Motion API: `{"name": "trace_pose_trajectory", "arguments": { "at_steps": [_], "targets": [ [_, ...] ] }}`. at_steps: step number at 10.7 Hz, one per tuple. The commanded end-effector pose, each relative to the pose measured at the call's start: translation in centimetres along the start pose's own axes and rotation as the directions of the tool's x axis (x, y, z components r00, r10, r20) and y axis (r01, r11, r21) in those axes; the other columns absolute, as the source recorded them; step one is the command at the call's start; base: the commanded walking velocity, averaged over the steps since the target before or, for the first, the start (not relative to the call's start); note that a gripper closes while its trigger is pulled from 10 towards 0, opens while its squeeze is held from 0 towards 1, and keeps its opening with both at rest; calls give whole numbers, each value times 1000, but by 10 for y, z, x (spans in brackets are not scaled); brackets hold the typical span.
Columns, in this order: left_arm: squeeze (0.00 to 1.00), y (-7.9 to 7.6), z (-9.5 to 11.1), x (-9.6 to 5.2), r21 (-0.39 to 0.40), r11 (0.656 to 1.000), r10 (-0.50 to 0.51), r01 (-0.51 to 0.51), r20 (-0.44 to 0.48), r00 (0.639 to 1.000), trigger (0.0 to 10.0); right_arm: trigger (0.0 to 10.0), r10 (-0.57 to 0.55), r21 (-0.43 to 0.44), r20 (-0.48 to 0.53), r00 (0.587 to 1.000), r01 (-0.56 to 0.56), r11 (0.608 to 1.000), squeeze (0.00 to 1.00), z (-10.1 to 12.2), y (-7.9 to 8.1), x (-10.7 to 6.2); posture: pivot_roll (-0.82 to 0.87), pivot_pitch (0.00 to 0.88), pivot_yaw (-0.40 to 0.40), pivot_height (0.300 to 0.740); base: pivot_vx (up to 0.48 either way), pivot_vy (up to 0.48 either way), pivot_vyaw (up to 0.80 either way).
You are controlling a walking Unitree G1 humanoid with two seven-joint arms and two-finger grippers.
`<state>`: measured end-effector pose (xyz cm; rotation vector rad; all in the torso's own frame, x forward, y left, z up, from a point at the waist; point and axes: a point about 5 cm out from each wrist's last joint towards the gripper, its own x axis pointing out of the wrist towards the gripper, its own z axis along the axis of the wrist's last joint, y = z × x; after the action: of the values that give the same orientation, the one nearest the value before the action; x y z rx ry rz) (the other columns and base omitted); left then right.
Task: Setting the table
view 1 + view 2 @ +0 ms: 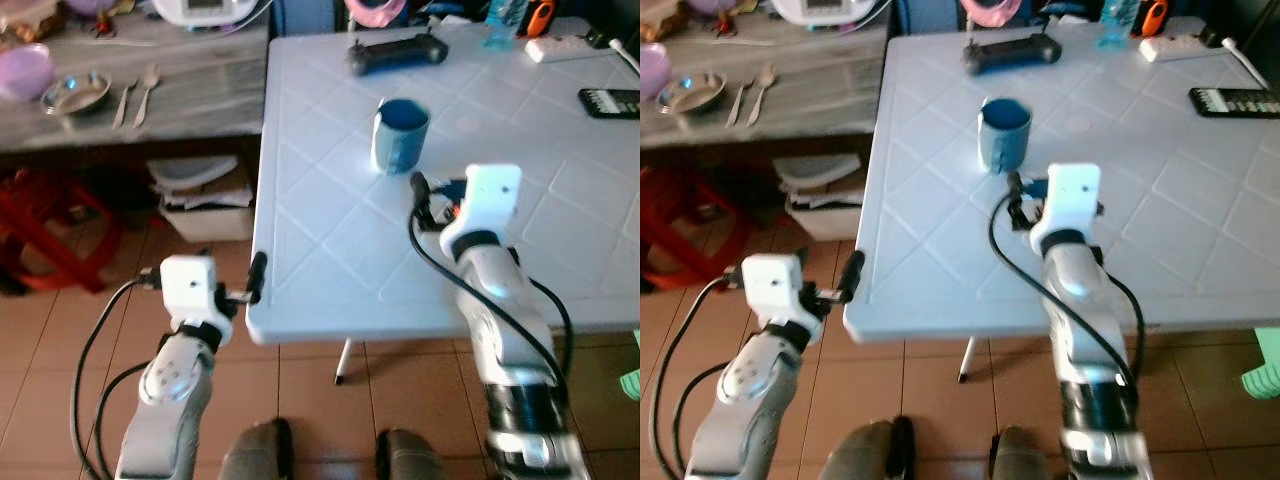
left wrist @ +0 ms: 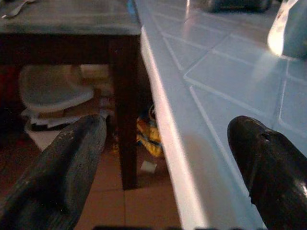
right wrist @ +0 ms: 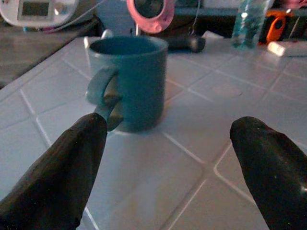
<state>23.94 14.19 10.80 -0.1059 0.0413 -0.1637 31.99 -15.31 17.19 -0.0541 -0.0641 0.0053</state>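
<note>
A blue mug (image 1: 400, 135) stands upright on the white table (image 1: 330, 240). It is open at the top, with its handle on the side. It sits left of the middle of the table.

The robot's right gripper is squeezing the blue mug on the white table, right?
Not quite. The right gripper isn't squeezing the blue mug; its fingers are spread open just short of it, as the right wrist view shows. The mug does stand on the white table.
</note>
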Motion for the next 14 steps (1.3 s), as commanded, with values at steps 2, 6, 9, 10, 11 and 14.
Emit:
{"name": "trace_pose_trajectory", "arguments": {
  "at_steps": [2, 6, 9, 10, 11, 14],
  "targets": [
    [0, 4, 5, -5, 23, 1000, 10, -10, 5, 1000, 10000, 10000, 11, -9, 8, 1000, -11, 1000, 0, 2, 2, 5, 50, 215, 87, 740, 0, 0, 0],
    [0, 0, 4, -10, 17, 1000, 4, -4, -15, 1000, 10000, 10000, 112, -40, 28, 993, -111, 993, 0, 5, 14, 12, 53, 238, 87, 740, 0, 0, 0],
    [0, 2, 5, -12, 19, 1000, 5, -5, -23, 1000, 10000, 10000, 184, -34, 63, 981, -182, 983, 0, 16, 27, 24, 59, 254, 89, 740, 0, 0, 0],
    [0, 2, 6, -13, 20, 1000, 7, -6, -23, 1000, 10000, 10000, 198, -32, 67, 978, -196, 980, 0, 17, 29, 26, 63, 258, 88, 740, 0, 0, 0],
    [0, 3, 6, -14, 19, 1000, 8, -8, -24, 1000, 10000, 10000, 209, -29, 70, 975, -208, 978, 0, 18, 30, 27, 65, 260, 88, 740, 0, 0, 0],
    [0, 2, 8, -16, 18, 1000, -2, 2, -26, 1000, 10000, 0, 243, 13, 96, 965, -245, 969, 0, 20, 28, 32, 73, 272, 97, 740, 0, 0, 0]
  ]
}}
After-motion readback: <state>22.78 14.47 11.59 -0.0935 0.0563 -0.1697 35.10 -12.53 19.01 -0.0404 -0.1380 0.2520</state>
